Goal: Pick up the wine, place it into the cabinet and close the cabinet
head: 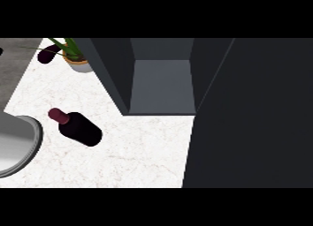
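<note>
A dark wine bottle (78,127) with a maroon cap stands on the white marble counter (139,150), left of centre. Behind it, the dark grey cabinet (162,84) is open, showing a bare grey shelf inside. Its open door (257,114) fills the right side of the view as a big dark panel. Part of a black hand shows at the left edge of the head view.
A round grey metal pan or bowl (12,145) lies at the left edge near the bottle. A potted green plant (75,55) and a dark purple eggplant (48,54) sit at the back left. Grey floor occupies the far left corner.
</note>
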You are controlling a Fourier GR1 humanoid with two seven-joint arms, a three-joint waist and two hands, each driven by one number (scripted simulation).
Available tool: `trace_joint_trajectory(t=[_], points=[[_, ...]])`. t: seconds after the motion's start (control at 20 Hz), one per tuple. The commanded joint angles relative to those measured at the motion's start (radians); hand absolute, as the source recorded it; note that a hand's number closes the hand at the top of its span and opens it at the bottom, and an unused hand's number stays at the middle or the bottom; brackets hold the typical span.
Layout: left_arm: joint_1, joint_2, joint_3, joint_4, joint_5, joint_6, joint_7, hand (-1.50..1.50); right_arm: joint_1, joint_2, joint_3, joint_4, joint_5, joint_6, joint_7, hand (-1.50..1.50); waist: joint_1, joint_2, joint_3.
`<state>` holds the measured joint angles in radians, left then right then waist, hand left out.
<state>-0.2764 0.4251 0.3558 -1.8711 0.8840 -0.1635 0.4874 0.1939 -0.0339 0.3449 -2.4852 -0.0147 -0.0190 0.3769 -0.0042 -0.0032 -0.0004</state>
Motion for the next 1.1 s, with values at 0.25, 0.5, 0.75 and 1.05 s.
trace_joint_trajectory(t=[0.25,0.5,0.75,1.05], points=[[-0.016,0.051,0.042,0.032,0.026,0.014,0.054,-1.5,-0.024,-0.004,0.144,-0.194,0.157,-0.104,0.178,-1.5,-0.004,-0.001,-0.001],[-0.032,0.051,0.008,0.022,-0.007,0.048,0.077,-1.5,-0.164,-0.014,0.059,-0.152,0.107,-0.144,0.254,-1.5,0.001,0.002,-0.001],[0.026,0.017,0.008,0.029,-0.027,0.015,0.046,-1.5,-0.116,-0.048,0.107,-0.199,0.13,-0.17,0.263,-1.5,-0.003,-0.001,0.0],[-0.056,0.036,0.003,0.192,-0.079,-0.018,0.0,-1.5,-0.127,-0.083,0.127,-0.188,0.136,-0.195,0.249,-1.5,-0.021,0.002,0.0]])
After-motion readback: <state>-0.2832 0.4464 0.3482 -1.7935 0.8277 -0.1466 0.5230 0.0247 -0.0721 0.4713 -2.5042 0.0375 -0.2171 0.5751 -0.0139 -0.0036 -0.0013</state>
